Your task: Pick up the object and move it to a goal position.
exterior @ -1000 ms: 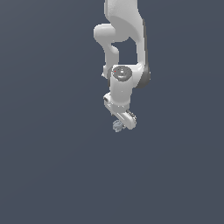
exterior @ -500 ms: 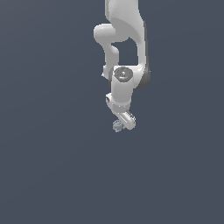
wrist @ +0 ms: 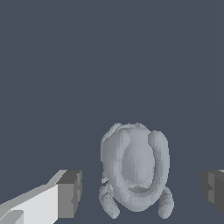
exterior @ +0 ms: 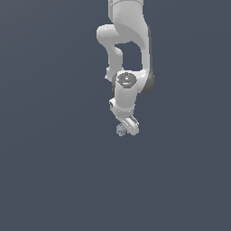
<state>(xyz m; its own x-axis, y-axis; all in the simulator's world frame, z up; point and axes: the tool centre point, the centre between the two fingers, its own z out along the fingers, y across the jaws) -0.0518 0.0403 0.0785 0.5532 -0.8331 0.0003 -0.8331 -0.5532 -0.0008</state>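
Note:
The object (wrist: 134, 173) is a pale grey-blue bumpy lump. In the wrist view it sits between my two fingertips, with a clear gap to the one finger (wrist: 69, 192) and to the other finger (wrist: 213, 189). My gripper (wrist: 141, 192) is open around it and touches it on neither side. In the exterior view the white arm reaches down from the top, and the gripper (exterior: 126, 129) is at its lower end with the object (exterior: 120, 130) showing just at the tips, toward the exterior view's left.
A uniform dark grey-blue surface (exterior: 54, 180) fills both views. No other object, container or edge shows.
The gripper has stayed almost in place over the last second. The object stays at the fingertips.

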